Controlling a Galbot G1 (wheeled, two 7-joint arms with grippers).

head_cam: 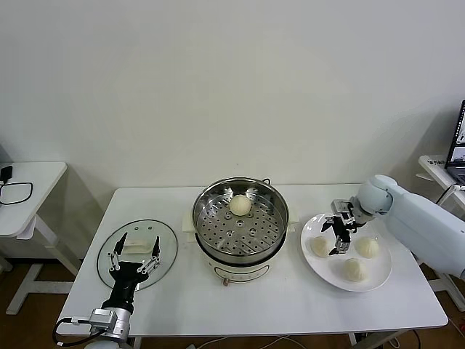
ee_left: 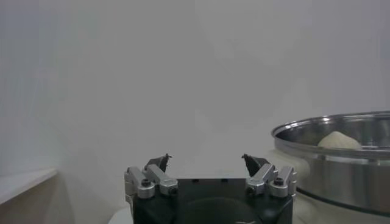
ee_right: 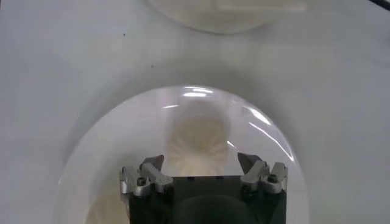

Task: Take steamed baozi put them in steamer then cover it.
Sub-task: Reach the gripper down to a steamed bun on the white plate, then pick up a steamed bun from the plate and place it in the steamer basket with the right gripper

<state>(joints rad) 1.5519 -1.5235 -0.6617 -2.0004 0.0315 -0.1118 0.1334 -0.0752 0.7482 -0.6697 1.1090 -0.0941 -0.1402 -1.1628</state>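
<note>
Hovering with fingers wide, the right gripper (head_cam: 338, 234) hangs over three baozi (head_cam: 367, 246) on a white plate (head_cam: 378, 280); another bun (head_cam: 240, 204) sits in the steamer (head_cam: 240, 227). Left gripper (head_cam: 135, 256), fingers wide, idles above the cover (head_cam: 166, 243). No readable writing.

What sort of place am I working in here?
Likely a lab or office test room set up as a kitchen mock-up: a plain white table, a bare wall, an electric steamer, and a laptop on a side desk.
</note>
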